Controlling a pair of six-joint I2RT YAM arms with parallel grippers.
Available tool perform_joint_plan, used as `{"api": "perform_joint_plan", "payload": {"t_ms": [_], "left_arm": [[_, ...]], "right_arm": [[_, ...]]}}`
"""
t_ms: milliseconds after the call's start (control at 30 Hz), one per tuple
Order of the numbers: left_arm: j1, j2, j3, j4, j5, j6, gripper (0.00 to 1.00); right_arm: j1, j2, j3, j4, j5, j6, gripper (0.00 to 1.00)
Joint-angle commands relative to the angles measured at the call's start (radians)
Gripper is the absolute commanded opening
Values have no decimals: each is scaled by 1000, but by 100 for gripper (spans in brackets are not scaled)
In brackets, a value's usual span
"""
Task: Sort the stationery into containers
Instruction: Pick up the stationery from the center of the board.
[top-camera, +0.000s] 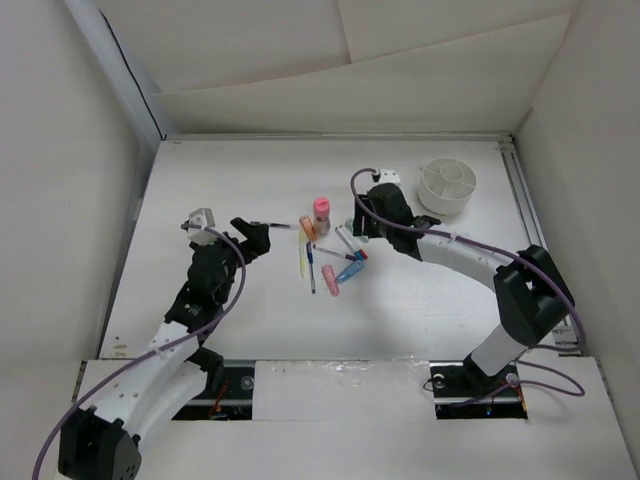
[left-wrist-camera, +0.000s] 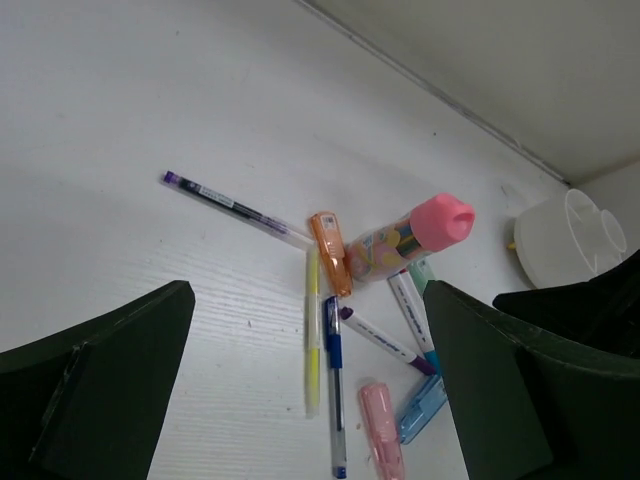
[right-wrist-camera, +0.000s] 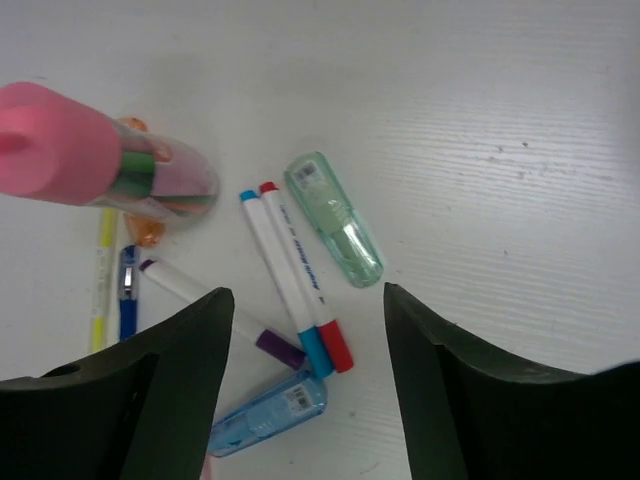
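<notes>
1. My left hand (top-camera: 258, 238) sits over the counter (top-camera: 230, 170) left of centre. Its dark, blocky fingers (left-wrist-camera: 110, 390) are spread wide with nothing between them.
2. My right hand (top-camera: 357, 226) hangs over the right side of the stationery. Its fingers (right-wrist-camera: 170, 390) stand apart and grip nothing.
3. The counter is white and matte, with a fine parallel grain.
4. The tub (top-camera: 440, 205) is round, smooth white plastic with a low wall and inner dividers. It stands near the far right corner, well apart from the stationery.
5. The stationery lies in a loose cluster about the middle of the counter.
6. The pink-capped cylinder (right-wrist-camera: 100, 160) has a clear body with coloured print and a cap ending in a small nub. I cannot tell whether it stands or lies.
7. The orange piece (left-wrist-camera: 330, 265) is a glossy, rounded oblong against the cylinder's base.
8. The purple-tipped pen (left-wrist-camera: 235, 208) is thin and clear-barrelled. It points toward the left edge.
9. The yellow pen (left-wrist-camera: 312, 340) and the blue pen (left-wrist-camera: 333, 400) are slim and lie side by side.
10. The purple-capped marker (right-wrist-camera: 200, 305) is a white barrel lying aslant.
11. Two white markers (right-wrist-camera: 295, 275), one blue-capped and one red-capped, lie touching along their length.
12. The mint piece (right-wrist-camera: 335, 218) is translucent and rounded, just beside those markers.
13. The blue piece (right-wrist-camera: 270, 415) is translucent and labelled, at their near ends.
14. The pink piece (left-wrist-camera: 380, 440) is translucent and rounded, beside the blue piece.
</notes>
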Motion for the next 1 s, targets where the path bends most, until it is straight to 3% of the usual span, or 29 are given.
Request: {"api": "perform_joint_plan", "payload": {"t_ms": [0, 100, 233, 467, 633, 867, 967], "left_arm": [[-3, -82, -17, 79, -66, 25, 100], [-3, -82, -17, 32, -132, -20, 100], [-3, -14, -26, 80, -132, -33, 100], [-3, -42, -14, 48, -153, -22, 100], [-3, -82, -5, -29, -244, -57, 100], [-3, -62, 6, -9, -181, -7, 100], [-3, -53, 6, 18, -135, 22, 78]], "right_arm": [[48, -50, 99, 29, -26, -48, 68], [99, -47, 147, 29, -119, -78, 85], [113, 26, 233, 29, -119, -78, 97], [122, 130, 375, -38, -84, -100, 99], [140, 190, 439, -75, -50, -100, 99], [140, 252, 514, -98, 22, -100, 99], [140, 296, 543, -121, 35, -100, 98]]}}
